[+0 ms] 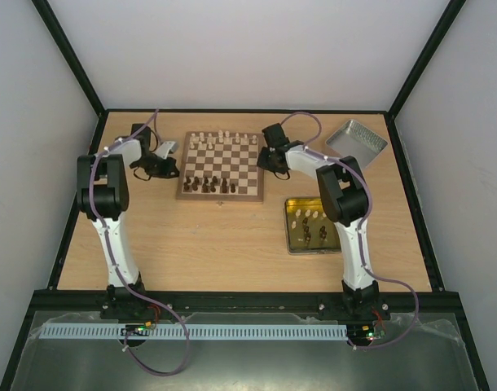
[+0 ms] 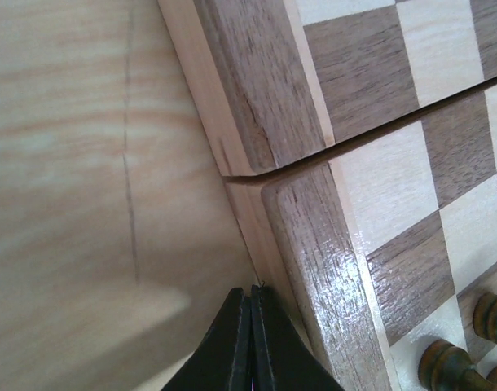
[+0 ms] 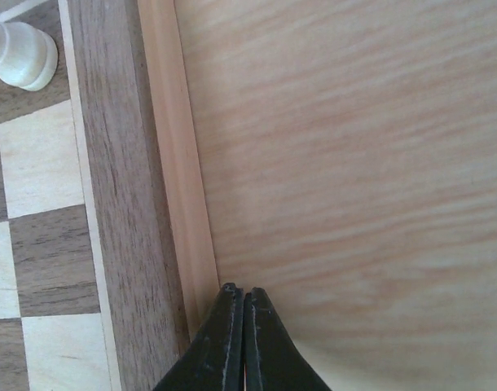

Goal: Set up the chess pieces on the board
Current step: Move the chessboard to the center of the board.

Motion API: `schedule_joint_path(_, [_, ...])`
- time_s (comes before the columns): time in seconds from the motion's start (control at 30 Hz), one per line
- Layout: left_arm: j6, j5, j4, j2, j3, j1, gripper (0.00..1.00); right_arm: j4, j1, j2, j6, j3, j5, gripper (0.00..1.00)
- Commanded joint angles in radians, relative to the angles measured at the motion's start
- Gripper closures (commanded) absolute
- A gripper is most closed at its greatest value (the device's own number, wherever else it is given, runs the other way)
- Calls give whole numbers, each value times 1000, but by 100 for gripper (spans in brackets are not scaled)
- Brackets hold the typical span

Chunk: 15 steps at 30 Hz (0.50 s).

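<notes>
While the left tool (image 2: pixel 250 295) sits with its fingers pressed together on nothing, its tip lies just beside the left edge of the board (image 1: pixel 222 165), low over the surface (image 1: pixel 191 236). On the board, dark chess pieces (image 1: pixel 209 184) fill the near rows and pale chess pieces (image 1: pixel 220 138) the far rows. Just off the board's right edge, the right tool (image 3: pixel 243 293) is likewise pressed together and empty. Farther right, a yellow tin (image 1: pixel 287 232) holds more pieces, and a silver lid (image 1: pixel 356 138) lies near the far right corner.
</notes>
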Motion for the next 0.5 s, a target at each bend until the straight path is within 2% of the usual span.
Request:
schedule_joint_path(0.0, [44,27,-99,-39,-99,-35,98,-42,97,-37,-10,-71,-71,98])
schedule_joint_path(0.47, [172,-50,-150,-222,-344,-41,98,67,188,-243,24,-396,-63,98])
